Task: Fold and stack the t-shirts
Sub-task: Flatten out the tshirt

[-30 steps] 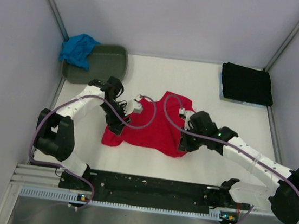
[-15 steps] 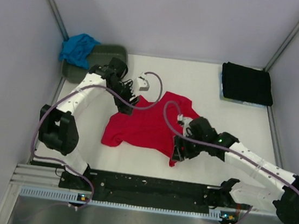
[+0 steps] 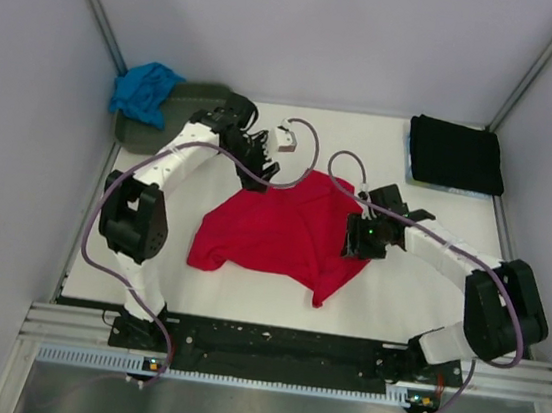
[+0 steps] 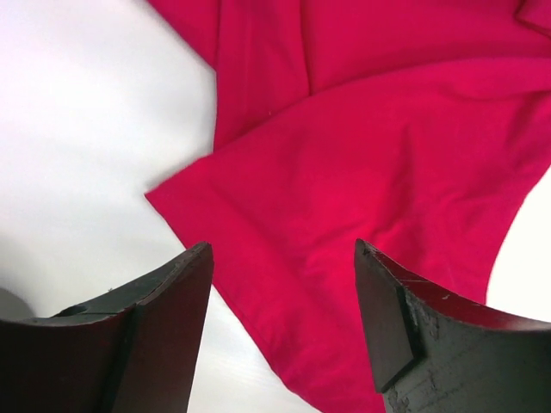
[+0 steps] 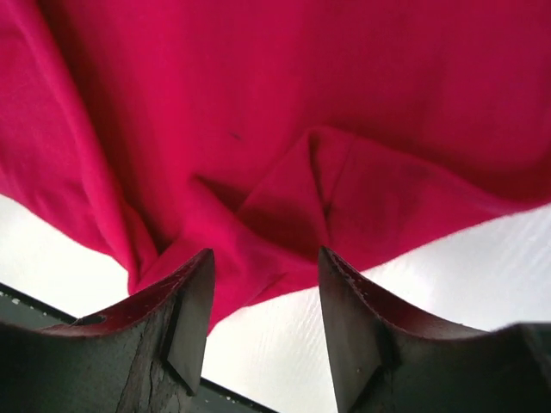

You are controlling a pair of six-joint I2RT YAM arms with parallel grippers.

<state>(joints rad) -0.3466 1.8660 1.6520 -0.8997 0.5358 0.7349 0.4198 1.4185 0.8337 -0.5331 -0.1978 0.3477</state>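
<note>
Three t-shirts share a white table [image 3: 296, 128]. The largest spread, a red t-shirt [image 3: 273, 231], lies rumpled and unfolded at mid-table, its long axis running roughly left to right, with the left end nearer the arm bases and the right end farther back. One corner trails toward the near edge. Which end holds the collar cannot be told.

A black t-shirt [image 3: 456, 155] sits folded flat in the far right corner, well apart from the red one. In the far left corner stands one grey-green tub [image 3: 191, 116], with a turquoise t-shirt [image 3: 144, 90] bunched over its left rim.

Two arms reach in. The left arm's fingers [image 4: 155, 327] are spread apart with nothing between them, poised at the red t-shirt's far left edge, where cloth meets bare table. The right arm's fingers [image 5: 172, 327] are likewise parted and grip nothing. They are aimed at a creased fold on the red t-shirt's right side.
</note>
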